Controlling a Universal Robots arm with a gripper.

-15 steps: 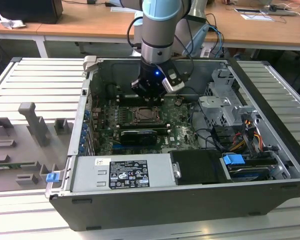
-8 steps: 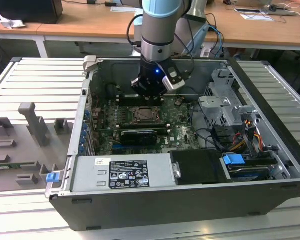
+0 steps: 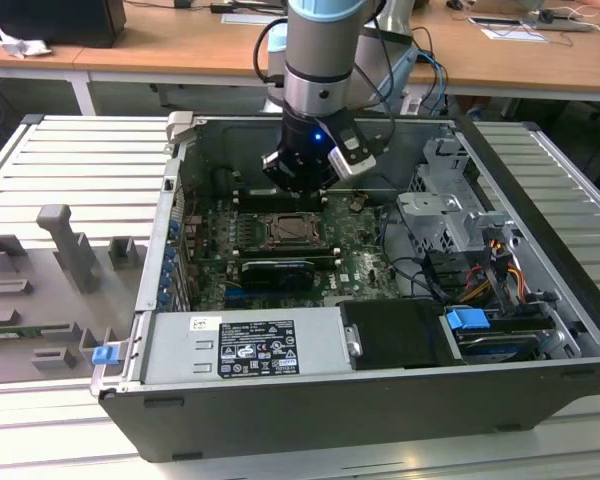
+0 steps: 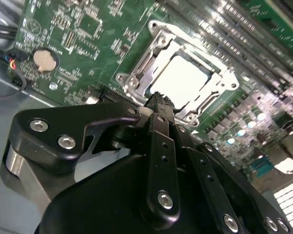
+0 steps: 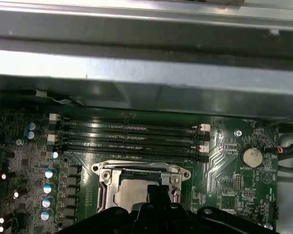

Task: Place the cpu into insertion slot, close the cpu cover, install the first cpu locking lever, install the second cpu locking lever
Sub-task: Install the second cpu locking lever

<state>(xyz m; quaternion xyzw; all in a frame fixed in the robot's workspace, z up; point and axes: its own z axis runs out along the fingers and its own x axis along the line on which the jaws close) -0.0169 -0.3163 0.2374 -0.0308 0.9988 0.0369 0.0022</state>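
Note:
The cpu (image 4: 183,80) lies with its pale metal face up inside the insertion slot (image 3: 295,232) on the green motherboard. Around it the cpu cover (image 4: 136,73) rests flat, a silvery frame with the chip showing through its window. My gripper (image 4: 158,100) hangs just above the socket's edge with its black fingers pressed together, shut on nothing. The first wrist view shows the cpu (image 5: 132,192) and the cpu cover (image 5: 136,170) just past the gripper (image 5: 154,192). From the exterior view the gripper (image 3: 300,180) hovers over the back side of the socket.
Long black memory slots (image 5: 132,131) run beside the socket, close to the case's metal wall (image 5: 136,73). A coin battery (image 4: 44,61) sits on the board. A power supply (image 3: 245,345), a drive cage (image 3: 440,210) and cables (image 3: 470,270) crowd the case.

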